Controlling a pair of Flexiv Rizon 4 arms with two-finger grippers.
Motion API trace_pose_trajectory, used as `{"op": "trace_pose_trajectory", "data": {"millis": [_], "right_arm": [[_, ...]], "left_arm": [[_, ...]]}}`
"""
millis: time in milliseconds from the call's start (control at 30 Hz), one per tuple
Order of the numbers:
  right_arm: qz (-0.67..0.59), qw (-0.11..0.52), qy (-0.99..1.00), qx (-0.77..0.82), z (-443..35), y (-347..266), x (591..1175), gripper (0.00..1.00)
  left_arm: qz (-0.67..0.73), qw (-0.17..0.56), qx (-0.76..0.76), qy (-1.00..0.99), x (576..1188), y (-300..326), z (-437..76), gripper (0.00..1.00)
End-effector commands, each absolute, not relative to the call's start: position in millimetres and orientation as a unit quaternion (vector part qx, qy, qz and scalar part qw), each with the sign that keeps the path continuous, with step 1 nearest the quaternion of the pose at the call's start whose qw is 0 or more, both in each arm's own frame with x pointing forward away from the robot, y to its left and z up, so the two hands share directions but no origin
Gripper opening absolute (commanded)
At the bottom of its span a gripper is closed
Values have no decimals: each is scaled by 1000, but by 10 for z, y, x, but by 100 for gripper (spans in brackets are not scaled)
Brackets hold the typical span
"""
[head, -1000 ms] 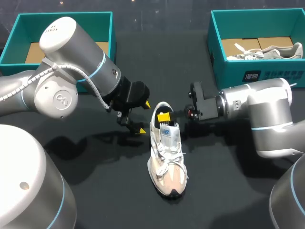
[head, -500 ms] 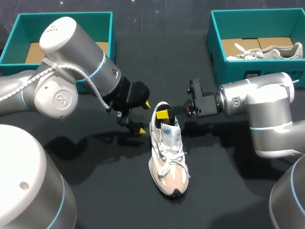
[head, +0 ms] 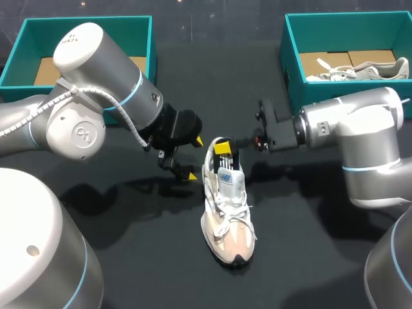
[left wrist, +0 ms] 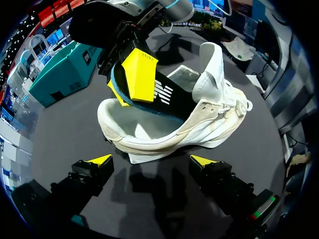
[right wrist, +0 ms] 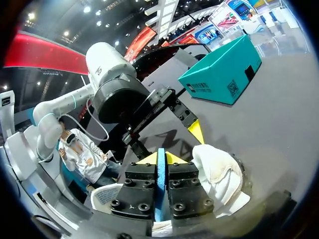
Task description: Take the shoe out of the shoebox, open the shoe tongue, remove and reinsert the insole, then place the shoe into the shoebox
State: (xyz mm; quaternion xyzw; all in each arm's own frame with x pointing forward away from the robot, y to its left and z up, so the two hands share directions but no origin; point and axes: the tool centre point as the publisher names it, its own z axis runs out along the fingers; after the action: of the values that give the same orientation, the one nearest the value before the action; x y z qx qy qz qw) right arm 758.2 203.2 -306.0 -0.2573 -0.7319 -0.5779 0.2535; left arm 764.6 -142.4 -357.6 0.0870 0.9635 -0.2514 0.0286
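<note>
A white and beige sneaker [head: 225,215] lies on the black table, toe toward me. Its black insole [head: 232,158] with a blue edge sticks up out of the heel opening. My right gripper [head: 222,147] is shut on the insole's heel end; in the right wrist view the blue edge [right wrist: 160,186] runs between its closed tips [right wrist: 160,158]. My left gripper [head: 195,158] stands open just left of the heel, touching nothing. In the left wrist view the sneaker [left wrist: 209,119] lies ahead of its spread tips [left wrist: 152,160], with the insole [left wrist: 169,97] pinched by the right gripper [left wrist: 134,79].
A teal shoebox [head: 84,26] stands at the back left behind my left arm. A second teal shoebox [head: 347,96] at the back right holds another pale shoe [head: 360,69]. Bare black table lies in front of and beside the sneaker.
My right gripper has moved slightly up and away with the insole's heel end, raising it further out of the sneaker. The left arm has stayed still.
</note>
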Motion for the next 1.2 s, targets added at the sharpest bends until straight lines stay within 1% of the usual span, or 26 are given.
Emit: {"op": "trace_pose_trajectory", "data": {"millis": [33,200,367,400,433,500,700,967,1200], "right_arm": [[-580,269,-724,-260,-3233,2058,7564,0],[-578,282,-718,-268,-3301,2099,7468,0],[-570,273,-726,-270,-3273,2141,7416,0],[-568,269,-730,-270,-3255,2149,7411,12],[-565,266,-734,-268,-3234,2153,7410,27],[-560,261,-740,-267,-3198,2154,7411,37],[-544,251,-753,-272,-3116,2123,7426,40],[-528,236,-762,-290,-3032,2024,7413,39],[-518,236,-764,-305,-3023,1913,7453,39]], "left_arm": [[-251,28,88,964,7649,-1428,-3583,100],[-251,28,88,964,7649,-1428,-3583,100],[-251,28,88,964,7649,-1428,-3583,100],[-251,28,88,964,7649,-1428,-3583,100],[-251,28,88,964,7649,-1428,-3583,100],[-251,28,88,964,7649,-1428,-3583,100],[-260,28,95,960,7651,-1429,-3533,100],[-274,40,104,955,7648,-1336,-3390,100],[-285,53,134,948,7682,-1221,-3212,100]]}}
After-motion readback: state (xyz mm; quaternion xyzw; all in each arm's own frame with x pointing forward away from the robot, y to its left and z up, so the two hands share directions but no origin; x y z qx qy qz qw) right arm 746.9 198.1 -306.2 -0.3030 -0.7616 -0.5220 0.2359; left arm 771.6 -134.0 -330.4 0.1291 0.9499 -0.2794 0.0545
